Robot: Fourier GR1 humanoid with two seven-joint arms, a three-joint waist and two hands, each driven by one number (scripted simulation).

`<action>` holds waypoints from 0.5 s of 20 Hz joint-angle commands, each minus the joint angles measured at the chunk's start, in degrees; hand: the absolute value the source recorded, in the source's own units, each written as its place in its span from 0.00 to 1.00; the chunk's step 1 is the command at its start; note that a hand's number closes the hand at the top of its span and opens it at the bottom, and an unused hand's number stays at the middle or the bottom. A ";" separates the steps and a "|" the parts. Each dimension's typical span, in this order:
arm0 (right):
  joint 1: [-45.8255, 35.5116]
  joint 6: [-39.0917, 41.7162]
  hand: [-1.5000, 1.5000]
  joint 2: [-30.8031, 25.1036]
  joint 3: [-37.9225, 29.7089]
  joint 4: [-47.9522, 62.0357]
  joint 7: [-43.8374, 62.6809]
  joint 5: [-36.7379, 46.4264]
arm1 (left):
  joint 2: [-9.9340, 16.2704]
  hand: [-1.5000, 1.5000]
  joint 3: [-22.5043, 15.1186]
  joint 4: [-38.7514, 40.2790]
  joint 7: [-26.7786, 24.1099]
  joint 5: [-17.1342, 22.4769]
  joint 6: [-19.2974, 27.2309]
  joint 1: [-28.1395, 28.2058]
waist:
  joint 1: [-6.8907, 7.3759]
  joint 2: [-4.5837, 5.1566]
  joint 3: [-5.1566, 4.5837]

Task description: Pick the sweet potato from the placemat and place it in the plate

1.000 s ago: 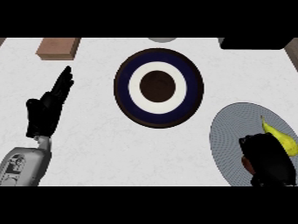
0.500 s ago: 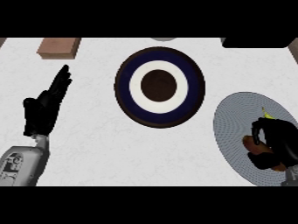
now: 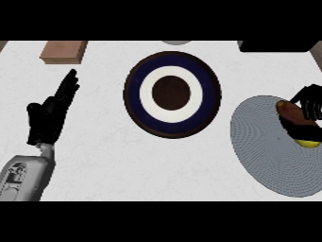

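The sweet potato (image 3: 289, 113) is reddish brown; it shows at the right side of the round grey placemat (image 3: 275, 151). My right hand (image 3: 312, 105) comes in from the right edge with fingers and thumb curled round it, hiding part of it. I cannot tell whether the sweet potato is lifted off the mat. The plate (image 3: 172, 66), dark blue with a white ring and a brown centre, lies in the middle of the counter, left of the mat. My left hand (image 3: 49, 115) rests open at the left, fingers pointing up.
A wooden block (image 3: 63, 51) lies at the far left. A dark object (image 3: 275, 46) sits at the far right edge and a small grey object (image 3: 176, 42) at the far middle. Brown floor shows past the counter's left and right edges.
My right hand has moved from the placemat's near part toward its far right side and closed round the sweet potato, which now shows between the fingers. The left hand has stayed still.
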 commanded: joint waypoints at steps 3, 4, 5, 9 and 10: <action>-8.83 4.19 1.00 1.45 0.98 -1.60 0.72 -5.82 | -0.56 0.50 0.94 3.13 -2.72 -0.58 -0.56 -0.41 | 0.03 0.01 -0.07; -7.98 3.47 1.00 3.07 1.87 -3.07 1.70 -5.60 | -0.12 0.50 0.61 -0.13 -1.93 -0.86 -0.84 2.26 | 0.15 -0.10 -0.06; -10.85 6.29 1.00 3.63 2.62 -1.75 4.50 -7.05 | -2.66 0.50 -0.75 -0.58 -1.25 -1.92 1.64 1.82 | 0.29 -0.09 -0.06; -17.80 5.14 1.00 6.82 4.77 5.70 7.90 -6.19 | -1.64 0.50 -0.69 -4.34 0.36 -1.38 -0.34 3.66 | 0.95 -0.04 -0.04; -20.72 3.76 1.00 8.83 6.50 7.20 9.65 -4.74 | -2.15 0.50 0.04 2.08 -1.41 -2.41 0.33 -0.32 | 0.63 0.12 -0.06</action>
